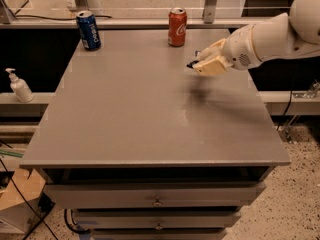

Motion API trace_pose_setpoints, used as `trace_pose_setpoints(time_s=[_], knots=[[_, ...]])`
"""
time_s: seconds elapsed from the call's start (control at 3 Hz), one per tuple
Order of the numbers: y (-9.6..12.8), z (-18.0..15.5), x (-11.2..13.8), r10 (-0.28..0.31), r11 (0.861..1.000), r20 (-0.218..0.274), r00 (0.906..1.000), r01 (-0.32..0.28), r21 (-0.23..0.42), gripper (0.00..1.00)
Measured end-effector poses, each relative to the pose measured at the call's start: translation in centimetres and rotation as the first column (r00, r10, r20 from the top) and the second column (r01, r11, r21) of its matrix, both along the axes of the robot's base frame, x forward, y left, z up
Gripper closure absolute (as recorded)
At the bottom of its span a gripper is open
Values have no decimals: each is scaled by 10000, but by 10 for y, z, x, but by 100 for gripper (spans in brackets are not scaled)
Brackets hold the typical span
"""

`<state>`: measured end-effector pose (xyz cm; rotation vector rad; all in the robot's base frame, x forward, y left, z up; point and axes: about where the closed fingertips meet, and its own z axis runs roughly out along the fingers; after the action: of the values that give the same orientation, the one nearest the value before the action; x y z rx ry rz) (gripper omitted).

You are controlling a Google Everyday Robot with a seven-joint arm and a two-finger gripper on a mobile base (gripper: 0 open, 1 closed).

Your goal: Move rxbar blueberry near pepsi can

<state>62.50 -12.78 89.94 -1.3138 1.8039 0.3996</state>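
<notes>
The pepsi can point(88, 30) stands upright at the far left corner of the grey table point(125, 114). My gripper point(201, 63) hangs above the right part of the table, well to the right of the pepsi can. It is shut on the rxbar blueberry point(192, 64), of which only a small dark end shows at the fingertips. The bar is held off the tabletop, with a shadow below it.
A red cola can point(177, 27) stands at the far edge, just left of and behind the gripper. A white soap bottle point(20, 86) sits on a lower ledge to the left. Drawers run under the table's front edge.
</notes>
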Motion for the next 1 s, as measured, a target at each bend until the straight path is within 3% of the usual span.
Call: trace_pose_setpoints(time_s=[0.33,1.0], knots=[[31,25,16,742,9955,658,9951,-778,543,100],[37,27,22,623,9958,734,9954,-670,622,100]])
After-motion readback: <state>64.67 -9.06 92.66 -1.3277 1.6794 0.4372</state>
